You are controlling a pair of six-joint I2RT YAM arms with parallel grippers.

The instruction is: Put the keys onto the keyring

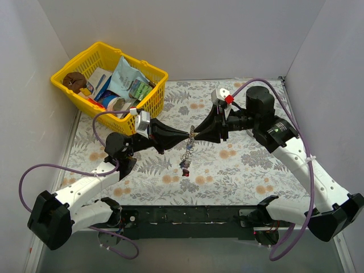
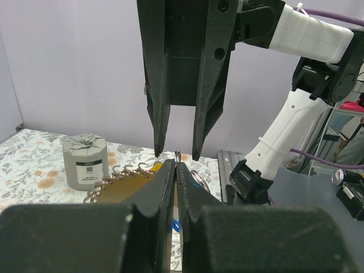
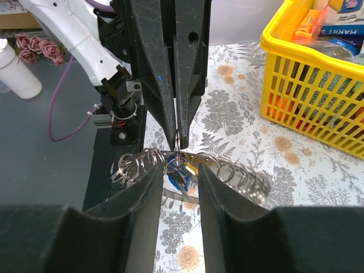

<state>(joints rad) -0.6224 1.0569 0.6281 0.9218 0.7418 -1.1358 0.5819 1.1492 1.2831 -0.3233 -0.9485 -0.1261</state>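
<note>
Your left gripper [image 2: 175, 166] clenched on the large silvery toothed metal keyring [image 3: 236, 172], right gripper [image 2: 176, 153] released astride it, tiny coloured-headed keys [image 1: 185, 163] dangling below.

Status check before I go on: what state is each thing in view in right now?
left gripper: shut, pinching a thin wire loop at the top of the keyring.
right gripper: open, one finger either side of the keys.
keyring: held up by the left gripper.
keys: hanging in a bunch below the pinch.
basket: upright, full of packets.
grey cylinder: standing upright.
</note>
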